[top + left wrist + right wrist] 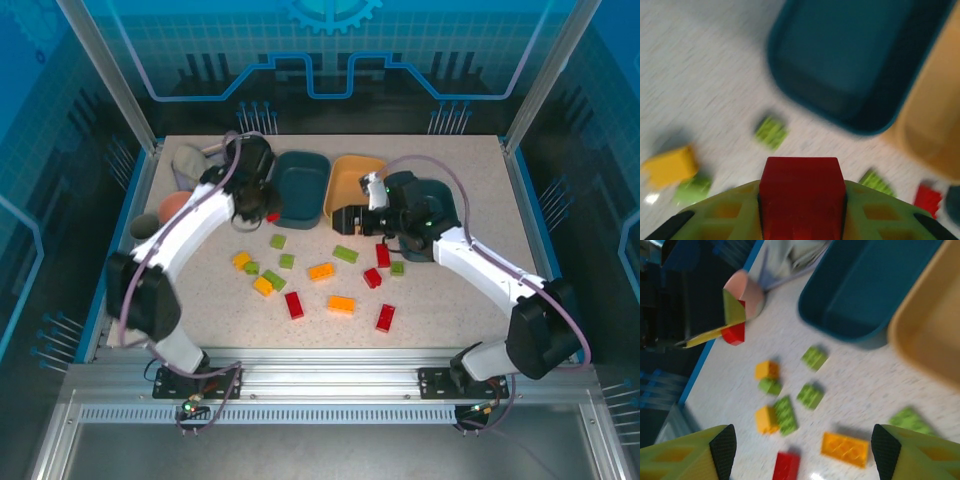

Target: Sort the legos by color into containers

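Note:
My left gripper [268, 212] is shut on a red lego [801, 195], held a little above the table just left of the left teal container [302, 188]. The yellow-orange container [350, 185] sits beside that one, and the right teal container [443, 205] is half hidden under my right arm. My right gripper [805, 455] is open and holds nothing. It hovers in front of the yellow-orange container over an orange lego [845, 447] and a red lego [786, 466]. Several green, yellow, orange and red legos [321, 271] lie scattered across the middle of the table.
A pink bowl [178, 205] and a grey cloth [190, 160] sit at the back left, with a grey mug [145, 225] near the left edge. Glass walls enclose the table. Bare tabletop [450, 300] lies at the front right.

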